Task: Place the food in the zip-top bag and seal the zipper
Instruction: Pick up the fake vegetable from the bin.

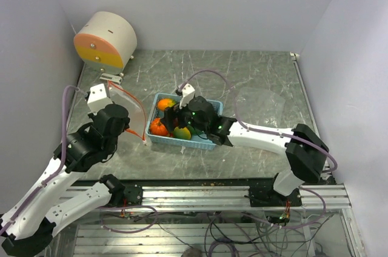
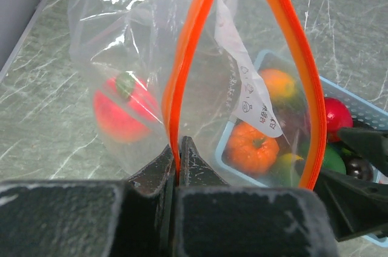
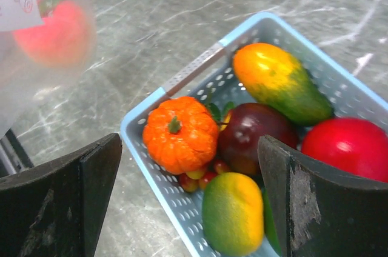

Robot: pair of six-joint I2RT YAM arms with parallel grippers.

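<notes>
- Food [image 1: 159, 126]: most pieces lie in the light blue basket [image 3: 182, 75], at the centre of the top view. The right wrist view shows an orange pumpkin [image 3: 180, 133], a dark purple piece [image 3: 254, 136], a red apple [image 3: 348, 148], a mango-shaped piece [image 3: 279, 84] and a yellow-green piece [image 3: 233, 211].
- Axes: the mango-shaped piece runs from upper left to lower right of the right wrist frame, with its orange end at the upper left. The yellow-green piece stands near-vertical at lower centre.
- One red piece [image 2: 121, 108] with a green stem spot sits inside the zip-top bag [image 2: 139, 39], left of the basket, seen through the film.
- Bag mouth is open, with the two orange zipper strips [image 2: 194, 57] bowed apart. In the top view the zipper line runs from upper left down to lower right and ends by the basket's left corner.
- Left gripper [image 2: 179, 160]: clamped on the near end of the left-hand strip, with only the strip between the fingers. The bag extends up-frame from it.
- Right gripper [image 3: 188, 166]: jaws spread wide, grasping nothing, over the basket. In its own view the pumpkin and the yellow-green piece lie between the fingers. Contact cannot be told.
- In the top view the right arm hides much of the basket, and only orange and yellow-green bits show.
- Only the left wrist view shows the pinch; both wrist views show a white printed label [image 2: 254, 99] on the bag.
- Everything rests on a grey marbled table [image 1: 254, 81].
</notes>
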